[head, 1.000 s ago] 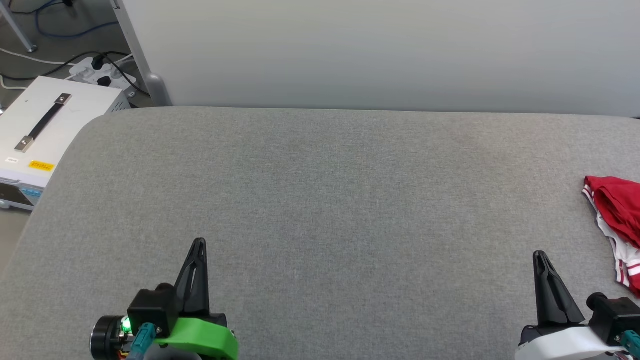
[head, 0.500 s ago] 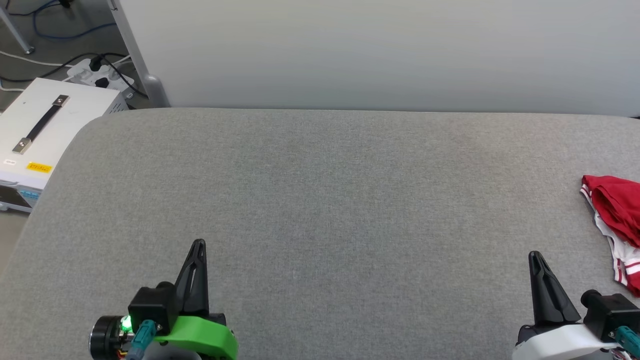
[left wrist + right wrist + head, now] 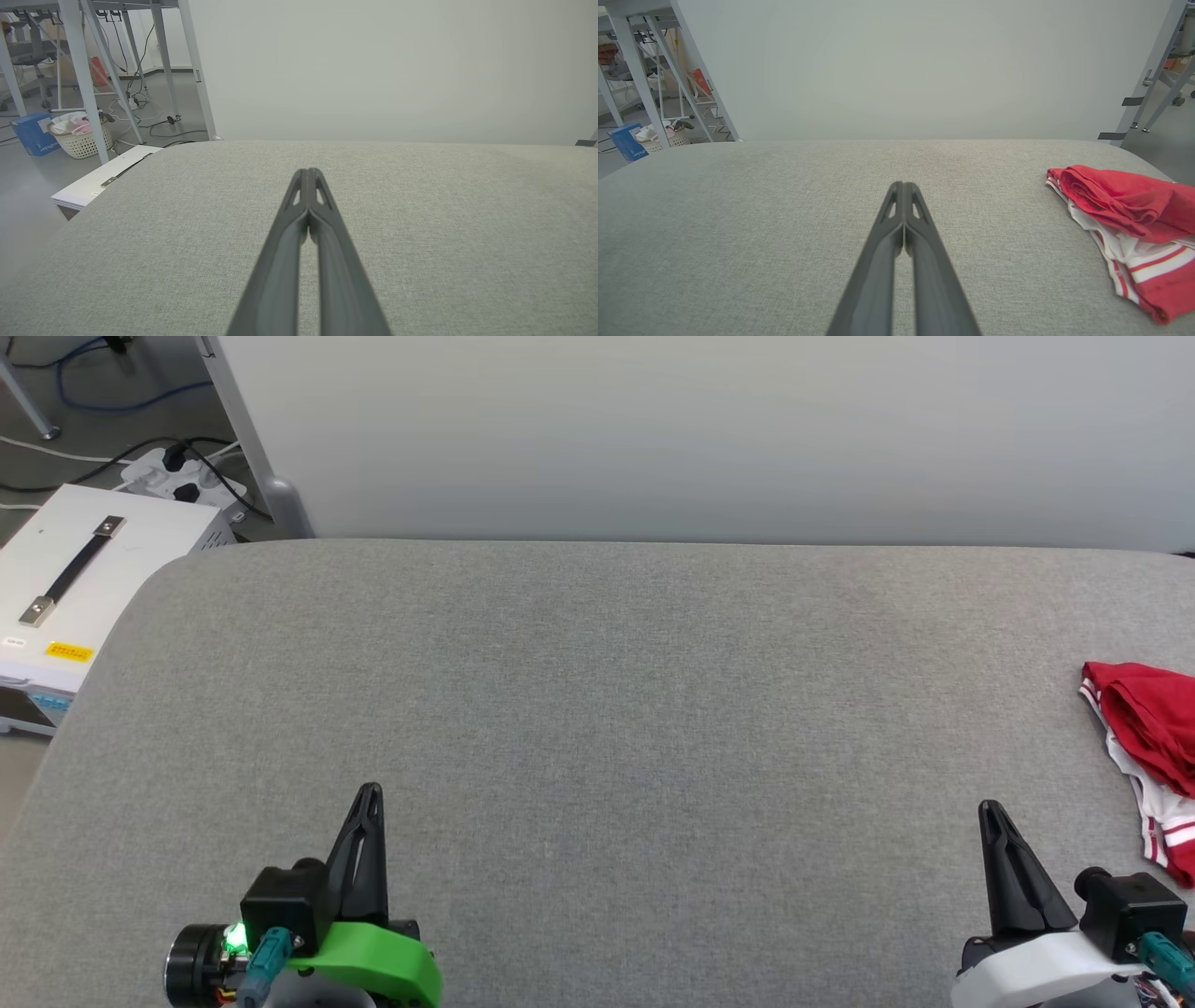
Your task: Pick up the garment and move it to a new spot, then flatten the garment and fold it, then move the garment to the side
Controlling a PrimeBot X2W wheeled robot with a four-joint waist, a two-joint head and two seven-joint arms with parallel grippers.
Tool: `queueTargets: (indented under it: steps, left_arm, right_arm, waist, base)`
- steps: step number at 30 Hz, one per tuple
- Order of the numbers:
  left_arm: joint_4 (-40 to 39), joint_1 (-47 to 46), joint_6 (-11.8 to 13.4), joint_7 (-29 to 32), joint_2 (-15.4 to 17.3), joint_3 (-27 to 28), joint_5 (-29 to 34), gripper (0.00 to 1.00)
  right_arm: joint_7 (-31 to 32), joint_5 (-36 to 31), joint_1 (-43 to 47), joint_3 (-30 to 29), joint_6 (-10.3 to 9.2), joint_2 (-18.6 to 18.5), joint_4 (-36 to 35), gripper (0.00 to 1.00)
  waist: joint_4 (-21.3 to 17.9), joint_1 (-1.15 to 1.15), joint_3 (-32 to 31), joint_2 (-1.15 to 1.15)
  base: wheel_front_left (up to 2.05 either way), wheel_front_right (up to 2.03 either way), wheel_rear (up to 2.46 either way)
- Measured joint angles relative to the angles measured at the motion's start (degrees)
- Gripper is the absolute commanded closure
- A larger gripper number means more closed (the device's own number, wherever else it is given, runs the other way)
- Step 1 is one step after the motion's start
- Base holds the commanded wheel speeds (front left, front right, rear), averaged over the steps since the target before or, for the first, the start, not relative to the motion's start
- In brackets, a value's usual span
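The garment [image 3: 1153,733] is a red shirt with white, red-striped trim, crumpled at the far right edge of the grey padded table [image 3: 616,709]; the head view cuts part of it off. In the right wrist view the garment [image 3: 1125,210] lies bunched to the right of my fingers. My right gripper [image 3: 988,807] is shut and holds nothing, low at the right, a short way left of the garment; its closed tips [image 3: 903,185] point across bare fabric. At the lower left my left gripper [image 3: 371,790] is shut and holds nothing, its fingers [image 3: 308,171] pressed together, far from the garment.
A pale wall panel [image 3: 709,429] stands along the table's far edge. Left of the table, a white box with a black handle [image 3: 75,579] sits on the floor, with a power strip and cables [image 3: 182,476] behind it. A laundry basket [image 3: 79,135] and metal frame legs [image 3: 88,74] stand further left.
The whole head view has shifted slightly, so the camera moved; the garment and box sit a little further left in it, the garment slightly up and the box slightly down. Both grippers stay shut and the garment lies as before.
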Motion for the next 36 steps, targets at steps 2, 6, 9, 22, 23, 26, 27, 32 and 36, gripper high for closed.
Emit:
queueTargets:
  steps: [2, 6, 9, 22, 23, 26, 27, 32, 36]
  left_arm:
    - [-0.05, -0.01, 0.00, 0.42, 0.00, 0.04, 0.07, 1.00]
    - [-0.22, -0.03, 0.09, 0.80, 0.00, 0.12, 0.08, 1.00]
    - [-0.25, -0.05, 0.31, 1.02, 0.00, 0.19, 0.31, 1.00]
    - [-0.53, -0.23, 0.52, 2.55, 0.00, 0.41, 1.01, 1.00]
    - [-0.55, -0.24, 0.54, 2.81, 0.00, 0.43, 1.07, 1.00]
    - [-0.59, -0.25, 0.57, 3.01, 0.00, 0.45, 1.09, 1.00]
    - [-0.60, -0.26, 0.57, 3.07, 0.00, 0.46, 1.09, 1.00]
    - [-0.71, -0.35, 0.77, 3.71, 0.00, 0.52, 1.58, 1.00]
    - [-0.80, -0.55, 1.01, 4.22, 0.00, 0.59, 1.65, 1.00]
  right_arm:
    - [0.26, -0.33, -0.07, 0.07, 0.00, 0.00, -0.02, 1.00]
    - [0.77, -0.49, -0.38, 0.18, 0.00, 0.00, -0.04, 1.00]
    - [1.02, -0.97, -0.54, 0.27, 0.00, 0.00, -0.07, 1.00]
    - [2.56, -1.98, -1.08, 0.69, 0.00, 0.00, -0.16, 1.00]
    - [2.72, -2.08, -1.12, 0.73, 0.00, 0.00, -0.16, 1.00]
    - [3.01, -2.36, -1.28, 0.81, 0.00, 0.00, -0.21, 1.00]
    - [3.25, -2.41, -1.40, 0.84, 0.00, 0.00, -0.21, 1.00]
    - [3.80, -2.63, -1.74, 0.97, 0.00, 0.00, -0.33, 1.00]
    - [4.22, -2.90, -1.78, 1.09, 0.00, 0.00, -0.37, 1.00]
  waist:
    - [-0.04, 0.00, -0.01, 0.00]
    - [-0.12, 0.00, -0.03, 0.00]
    - [-0.18, 0.00, -0.04, 0.00]
    - [-0.45, 0.00, -0.10, 0.00]
    - [-0.47, 0.00, -0.11, 0.00]
    - [-0.53, 0.00, -0.12, 0.00]
    - [-0.55, 0.00, -0.12, 0.00]
    - [-0.65, 0.00, -0.15, 0.00]
    - [-0.73, 0.00, -0.17, 0.00]
  base:
    - [0.00, 0.00, 0.00]
    - [0.00, 0.00, 0.00]
    - [0.00, 0.00, 0.00]
    - [0.00, 0.00, 0.00]
    - [0.00, 0.00, 0.00]
    - [0.00, 0.00, 0.00]
    - [0.00, 0.00, 0.00]
    - [0.00, 0.00, 0.00]
    - [0.00, 0.00, 0.00]
